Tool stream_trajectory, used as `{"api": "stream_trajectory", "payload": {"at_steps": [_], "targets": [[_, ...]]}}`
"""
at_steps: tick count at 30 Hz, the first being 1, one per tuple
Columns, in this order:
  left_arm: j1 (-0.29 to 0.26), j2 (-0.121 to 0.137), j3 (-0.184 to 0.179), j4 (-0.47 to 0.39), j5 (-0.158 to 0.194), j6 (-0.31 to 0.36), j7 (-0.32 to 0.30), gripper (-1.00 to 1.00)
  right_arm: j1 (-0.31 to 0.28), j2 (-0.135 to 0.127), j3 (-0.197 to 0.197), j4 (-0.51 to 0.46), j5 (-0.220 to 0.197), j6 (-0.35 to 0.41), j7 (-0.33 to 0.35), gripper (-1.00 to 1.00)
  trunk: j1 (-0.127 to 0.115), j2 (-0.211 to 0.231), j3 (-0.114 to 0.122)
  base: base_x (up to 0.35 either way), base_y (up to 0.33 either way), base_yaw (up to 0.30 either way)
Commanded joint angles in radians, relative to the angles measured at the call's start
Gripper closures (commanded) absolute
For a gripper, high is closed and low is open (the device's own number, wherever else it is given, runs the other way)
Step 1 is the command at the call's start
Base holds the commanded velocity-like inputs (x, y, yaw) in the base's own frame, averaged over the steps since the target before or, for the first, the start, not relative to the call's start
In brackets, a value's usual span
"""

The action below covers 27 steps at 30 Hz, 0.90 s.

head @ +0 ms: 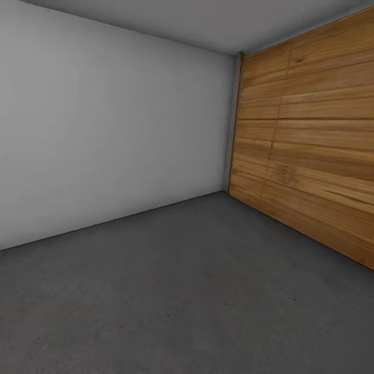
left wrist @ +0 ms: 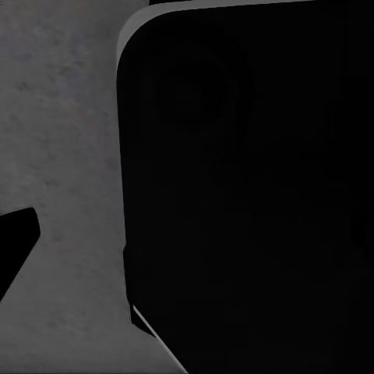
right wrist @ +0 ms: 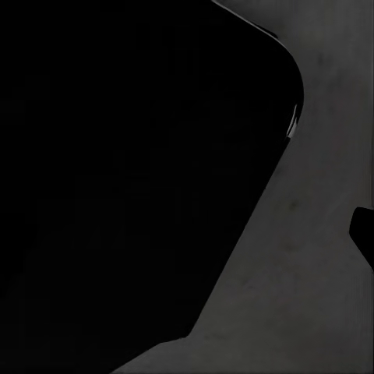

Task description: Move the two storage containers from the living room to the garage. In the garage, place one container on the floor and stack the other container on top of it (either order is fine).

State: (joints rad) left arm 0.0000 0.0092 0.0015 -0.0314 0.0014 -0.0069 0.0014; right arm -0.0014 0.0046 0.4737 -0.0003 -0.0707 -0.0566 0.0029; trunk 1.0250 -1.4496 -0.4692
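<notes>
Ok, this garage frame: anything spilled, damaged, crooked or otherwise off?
Nothing stands out. The grey wall is plain and unmarked, the plank door sits flush with level boards, and the concrete floor shows just its usual speckle, no spill or debris. The wrist views add only dark robot body over floor.

A large matte black body panel with a rounded corner and a thin pale grey edge (left wrist: 249, 195) shows in the left wrist view, a faint circular recess moulded into it. The right wrist view shows a similar black rounded-corner panel (right wrist: 132, 179) with a thin pale rim.
</notes>
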Motion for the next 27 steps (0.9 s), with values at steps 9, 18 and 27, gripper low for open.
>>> {"api": "stream_trajectory", "payload": {"at_steps": [9,18,27], "targets": [[0.000,0.000,0.000,-0.001,0.000,-0.001,0.000,-1.00,0.000,0.000,0.006,0.000,-0.007,-0.005,-0.004,-1.00,0.000,0.000,-0.001,0.000,0.000,0.274],[0.000,0.000,0.000,-0.001,0.000,-0.001,0.000,-1.00,0.000,0.000,0.006,0.000,-0.007,-0.005,-0.004,-1.00,0.000,0.000,-0.001,0.000,0.000,0.274],[0.000,0.000,0.000,-0.001,0.000,-0.001,0.000,-1.00,0.000,0.000,0.006,0.000,-0.007,-0.005,-0.006,-1.00,0.000,0.000,-0.001,0.000,0.000,0.274]]}}
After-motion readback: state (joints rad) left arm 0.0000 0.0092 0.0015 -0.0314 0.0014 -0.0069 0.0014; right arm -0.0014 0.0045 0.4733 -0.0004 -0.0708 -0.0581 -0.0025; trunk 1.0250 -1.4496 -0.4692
